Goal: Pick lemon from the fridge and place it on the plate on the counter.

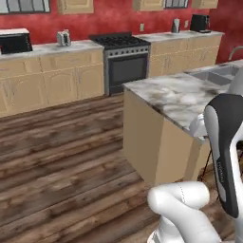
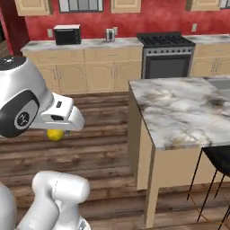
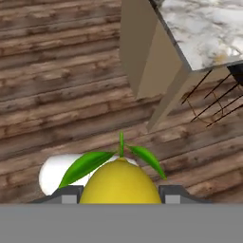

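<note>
My gripper (image 3: 121,195) is shut on the lemon (image 3: 121,182), a bright yellow fruit with green leaves on its stalk, held between the two dark fingers (image 3: 66,194). From the right base view the lemon (image 2: 55,134) hangs under the white hand, above the wooden floor and left of the counter (image 2: 179,108). The counter is a marble island top (image 1: 166,95) with a grey sink (image 1: 216,76) at its far end. Its near corner (image 3: 209,28) lies ahead and to the right of the hand. The fridge and the plate are out of view.
A black stove (image 1: 123,57) stands in the wall counter at the back, with a microwave (image 1: 14,42) and a toaster (image 1: 63,38) to its left. A dark bar stool (image 2: 218,166) stands under the island's near edge. Wooden floor (image 1: 61,156) stretches to the left.
</note>
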### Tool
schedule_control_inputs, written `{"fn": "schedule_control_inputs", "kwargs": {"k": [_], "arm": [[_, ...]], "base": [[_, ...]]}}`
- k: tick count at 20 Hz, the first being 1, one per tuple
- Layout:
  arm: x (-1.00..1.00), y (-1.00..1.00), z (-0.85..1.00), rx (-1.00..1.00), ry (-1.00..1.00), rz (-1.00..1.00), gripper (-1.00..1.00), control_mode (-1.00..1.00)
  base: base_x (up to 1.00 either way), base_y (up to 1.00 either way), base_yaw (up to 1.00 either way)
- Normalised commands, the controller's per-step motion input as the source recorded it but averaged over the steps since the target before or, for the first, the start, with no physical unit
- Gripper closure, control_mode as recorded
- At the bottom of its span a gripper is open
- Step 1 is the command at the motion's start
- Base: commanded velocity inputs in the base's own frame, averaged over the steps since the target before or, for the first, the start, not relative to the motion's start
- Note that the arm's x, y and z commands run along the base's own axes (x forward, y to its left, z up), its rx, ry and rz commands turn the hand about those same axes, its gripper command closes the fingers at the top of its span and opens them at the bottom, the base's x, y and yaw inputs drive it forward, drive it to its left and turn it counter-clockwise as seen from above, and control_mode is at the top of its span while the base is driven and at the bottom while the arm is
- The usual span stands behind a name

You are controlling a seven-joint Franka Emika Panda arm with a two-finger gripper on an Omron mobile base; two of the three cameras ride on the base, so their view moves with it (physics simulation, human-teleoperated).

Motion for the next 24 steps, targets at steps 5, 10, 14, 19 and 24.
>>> {"fn": "schedule_control_inputs", "kwargs": {"k": [5,10,14,19,24], "arm": [[0.0,0.0,0.0,0.0,0.0,0.0,1.0,1.0],[0.0,0.0,0.0,0.0,0.0,0.0,1.0,1.0],[0.0,0.0,0.0,0.0,0.0,0.0,1.0,1.0],[0.0,0.0,0.0,0.0,0.0,0.0,1.0,1.0],[0.0,0.0,0.0,0.0,0.0,0.0,1.0,1.0]], "base": [[0.01,-0.22,-0.89],[0.04,-0.6,-0.62],[0.27,-0.43,-0.21],[0.64,-0.52,0.0],[0.49,-0.53,0.0]]}}
